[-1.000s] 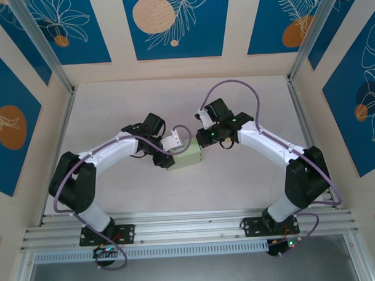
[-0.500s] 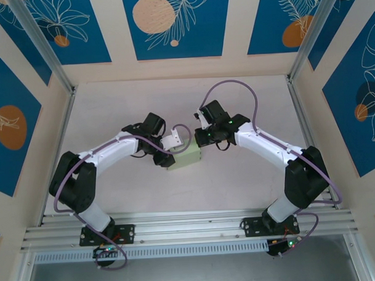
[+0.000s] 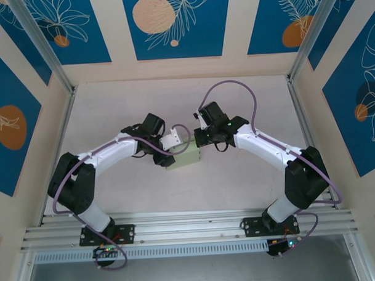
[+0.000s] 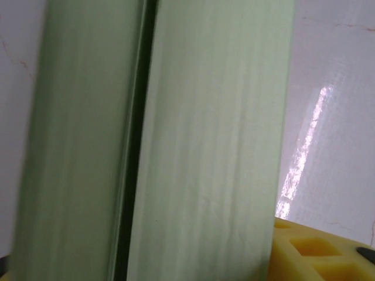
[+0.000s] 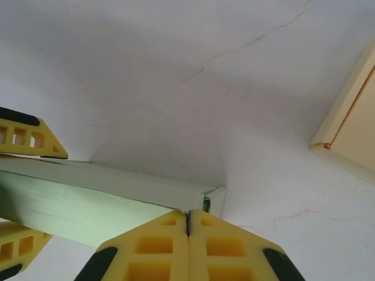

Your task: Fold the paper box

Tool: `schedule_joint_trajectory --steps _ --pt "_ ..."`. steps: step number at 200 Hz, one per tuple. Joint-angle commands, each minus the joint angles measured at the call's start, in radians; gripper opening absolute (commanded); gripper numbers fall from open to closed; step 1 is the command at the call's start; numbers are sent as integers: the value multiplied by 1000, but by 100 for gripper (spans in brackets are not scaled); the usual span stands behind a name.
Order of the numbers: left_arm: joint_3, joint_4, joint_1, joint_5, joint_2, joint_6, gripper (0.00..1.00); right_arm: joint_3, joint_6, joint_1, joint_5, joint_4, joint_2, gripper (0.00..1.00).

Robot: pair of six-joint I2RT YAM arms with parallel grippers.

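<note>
**Right arm is leaning closer in on the box**

Compared with one second ago, the right arm [image 3: 261, 144] is reaching a little more toward the left and the upper part of the top view. The pale green box [image 3: 183, 158] is now sitting slightly more to the left on the worktop [image 3: 238, 176]. It is lying at the middle of that view, between the two wrists. The left arm [image 3: 114, 149] is staying almost where it was.

In my judgement the right arm is pushing against the end of the box to close a flap, and the left arm is steadying it, so the folding is going on and is not finished.

The right jaws are pressed together, their yellow pads [image 5: 158, 240] meeting at the bottom middle of the right wrist view, just at a corner of the box. The left jaws are standing spread on both sides of the box at the left edge of that view. I cannot tell whether they are pinching it or are only lying against it.

The left wrist view is showing two green panels with a dark seam, too near to say which flaps they are. In the top view the wrists are covering both ends of the box. A beige edge [image 5: 351, 129] is cut off at the right.
</note>
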Motion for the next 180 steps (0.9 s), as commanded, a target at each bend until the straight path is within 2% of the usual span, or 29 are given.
schedule_joint_trajectory --steps 1,50,71,105,180 --pt "-19 25 12 -15 -30 -14 60 -53 15 22 -2 -44 -11 2" --pt "-56 93 12 -57 -75 -54 62 -85 15 29 14 -20 -37 2" --pt "-65 108 12 -86 -78 -69 55 -84 34 32 -1 -21 -38 2" --pt "-67 121 12 -51 -63 -91 46 -86 85 48 -20 -9 -38 1" --pt "-80 128 10 -43 -68 -85 48 -104 144 84 48 29 -50 0"
